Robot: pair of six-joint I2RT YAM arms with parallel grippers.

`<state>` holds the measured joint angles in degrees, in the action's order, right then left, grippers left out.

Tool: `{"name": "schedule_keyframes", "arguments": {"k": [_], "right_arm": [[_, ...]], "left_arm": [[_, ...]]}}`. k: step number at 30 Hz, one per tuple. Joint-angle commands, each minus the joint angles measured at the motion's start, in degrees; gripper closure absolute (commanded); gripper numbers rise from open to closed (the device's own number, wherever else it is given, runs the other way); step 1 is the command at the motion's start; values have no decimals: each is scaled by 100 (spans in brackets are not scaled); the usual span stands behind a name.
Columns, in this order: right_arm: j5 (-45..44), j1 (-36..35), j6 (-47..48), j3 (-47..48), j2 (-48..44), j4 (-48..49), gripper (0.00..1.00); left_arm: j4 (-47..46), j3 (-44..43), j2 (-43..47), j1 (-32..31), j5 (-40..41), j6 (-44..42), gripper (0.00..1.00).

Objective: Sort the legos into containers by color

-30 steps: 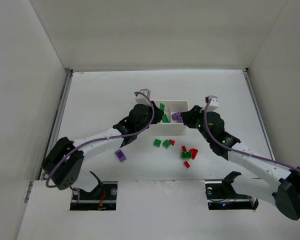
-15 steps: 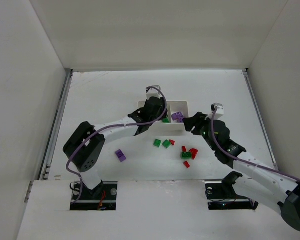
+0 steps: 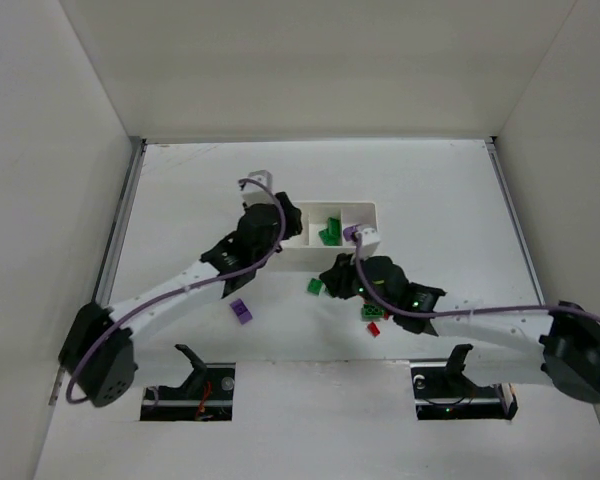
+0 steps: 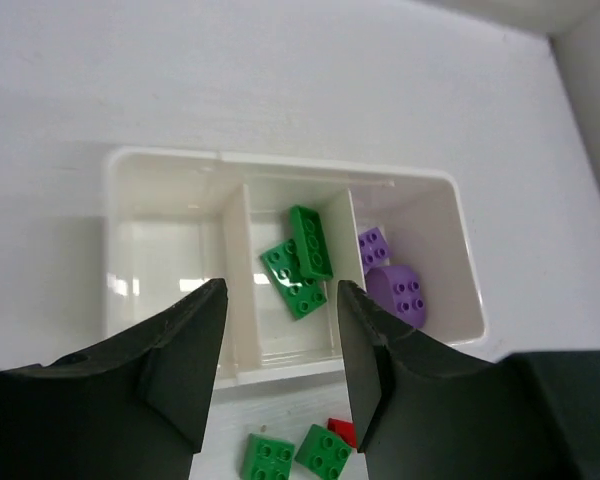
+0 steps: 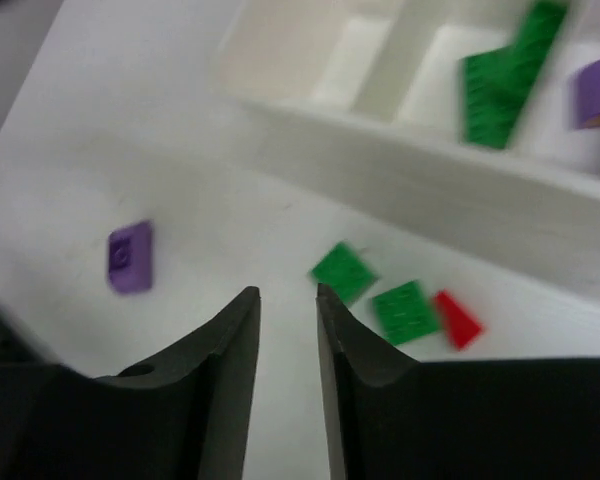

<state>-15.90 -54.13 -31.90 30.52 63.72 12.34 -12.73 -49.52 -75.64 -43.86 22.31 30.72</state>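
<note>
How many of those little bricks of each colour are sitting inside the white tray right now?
Green bricks: 2, in the middle compartment of the tray
Purple bricks: 2, in the right compartment
Red bricks: 0 in the tray; those in view lie on the table
Total in the tray: 4
</note>
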Motion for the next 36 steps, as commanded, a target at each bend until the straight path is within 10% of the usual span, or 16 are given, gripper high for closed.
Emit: {"name": "schedule_keyframes", "arguments": {"k": [1,5,10,36], "right_arm": [[52,-803,246,673,788,655,61],[-167,-1542,360,1419,2026,971,32],[-281,-1903,597,2474,3538,911,21],[-845,-2150,615,3873,4904,199,22]], "left_arm": [[243,616,1109,372,476,284,55],[666,1566,2481,873,687,864,54],[1386,2244,3554,1559,618,1383,54],[1924,3229,4522,3168,-394,1745,51]]}}
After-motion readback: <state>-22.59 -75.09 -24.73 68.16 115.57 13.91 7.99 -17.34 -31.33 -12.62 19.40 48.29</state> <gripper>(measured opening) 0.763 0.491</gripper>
